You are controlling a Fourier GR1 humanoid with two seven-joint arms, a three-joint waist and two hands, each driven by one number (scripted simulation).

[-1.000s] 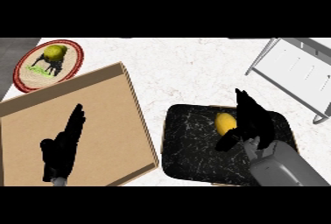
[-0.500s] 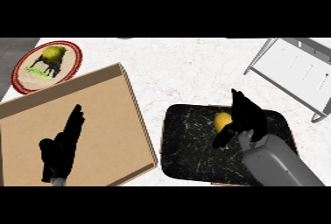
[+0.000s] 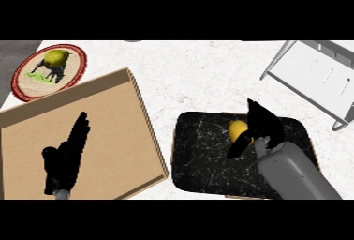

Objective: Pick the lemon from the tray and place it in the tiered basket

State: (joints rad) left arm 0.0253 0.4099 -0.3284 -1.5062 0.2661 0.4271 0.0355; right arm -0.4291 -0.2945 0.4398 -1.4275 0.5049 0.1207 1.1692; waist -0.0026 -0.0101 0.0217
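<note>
Lemon (image 3: 238,128) sits on the black tray (image 3: 200,154), toward its 12 o'clock edge. Our right robot hand (image 3: 261,126) cups it from 3 o'clock, fingers not yet clenched. We'd judge it light, stiff, w/ slick rind; wrap the middle. Tiered basket (image 3: 314,77) waits at 2 o'clock.

**Rig appearance, head view**

I see two matte black hands, left hand (image 3: 63,159) and right hand (image 3: 261,127), with slender tapered fingers. The right forearm (image 3: 294,173) is smooth grey casing, rounded; no markings visible.
</note>
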